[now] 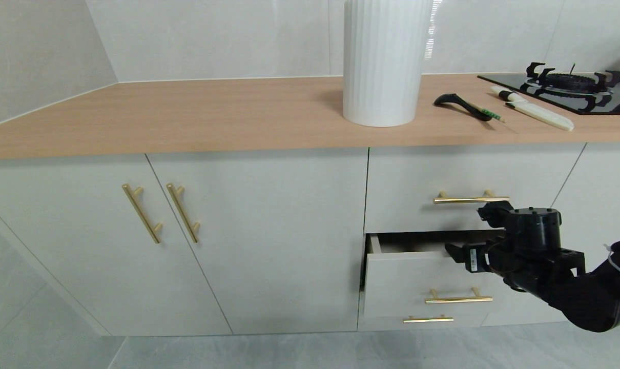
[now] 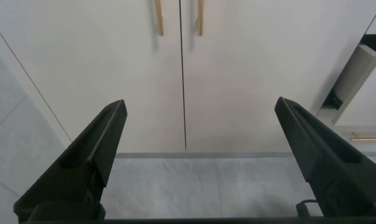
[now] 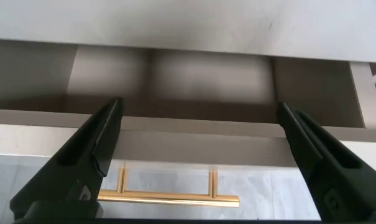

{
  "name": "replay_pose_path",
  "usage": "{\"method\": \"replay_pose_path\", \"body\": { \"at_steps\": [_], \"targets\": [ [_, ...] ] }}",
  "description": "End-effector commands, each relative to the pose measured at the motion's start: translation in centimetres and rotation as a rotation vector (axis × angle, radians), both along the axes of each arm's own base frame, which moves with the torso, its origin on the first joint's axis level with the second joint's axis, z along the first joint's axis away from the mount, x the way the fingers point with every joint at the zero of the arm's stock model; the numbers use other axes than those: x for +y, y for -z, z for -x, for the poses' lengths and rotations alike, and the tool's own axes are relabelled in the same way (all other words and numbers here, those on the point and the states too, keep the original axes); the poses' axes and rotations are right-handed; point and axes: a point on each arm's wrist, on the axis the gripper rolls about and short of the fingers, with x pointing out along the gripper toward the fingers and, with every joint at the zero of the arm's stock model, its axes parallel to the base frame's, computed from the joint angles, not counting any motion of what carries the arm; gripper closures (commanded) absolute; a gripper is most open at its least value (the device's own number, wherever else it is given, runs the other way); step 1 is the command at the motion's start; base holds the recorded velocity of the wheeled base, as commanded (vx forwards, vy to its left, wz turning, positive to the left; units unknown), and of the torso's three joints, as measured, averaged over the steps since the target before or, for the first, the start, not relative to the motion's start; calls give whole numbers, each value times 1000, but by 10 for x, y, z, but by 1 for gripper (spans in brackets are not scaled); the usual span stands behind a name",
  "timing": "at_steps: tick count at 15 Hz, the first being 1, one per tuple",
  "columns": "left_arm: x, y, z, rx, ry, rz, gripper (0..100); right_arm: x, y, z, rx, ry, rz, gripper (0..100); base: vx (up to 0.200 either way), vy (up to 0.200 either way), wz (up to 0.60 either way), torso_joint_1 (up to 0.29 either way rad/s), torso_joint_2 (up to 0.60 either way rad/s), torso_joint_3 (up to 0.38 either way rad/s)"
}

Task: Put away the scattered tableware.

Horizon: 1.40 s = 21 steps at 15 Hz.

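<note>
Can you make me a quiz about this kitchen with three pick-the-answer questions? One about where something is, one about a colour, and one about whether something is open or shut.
1. Where does the white knife lie?
A. on the floor
B. on the counter beside the stove
C. inside a cupboard

2. What colour is the tall ribbed jar?
A. white
B. red
C. black

3. How is the middle drawer?
A. shut tight
B. pulled partly out
C. taken right off

Answers:
1 B: it rests on the wooden top next to the black stove.
2 A: it is white all over.
3 B: its front sticks out, and a dark gap shows above it.
</note>
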Motion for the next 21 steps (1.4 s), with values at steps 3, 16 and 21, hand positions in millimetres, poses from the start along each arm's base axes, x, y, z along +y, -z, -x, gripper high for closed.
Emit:
{"method": "replay_pose_path", "body": {
  "at_steps": [3,16,21],
  "targets": [
    [0,0,0,-1,-1,0,0,-2,-8,11,42,-9,10,0,0,0,0,0,0,0],
    [0,0,0,1,-1,0,0,-3,-114,98,399,-238,-28,0,0,0,0,0,0,0],
    [0,0,0,2,-1,0,0,-4,-121,100,366,-211,-53,0,0,0,0,0,0,0]
  ]
}}
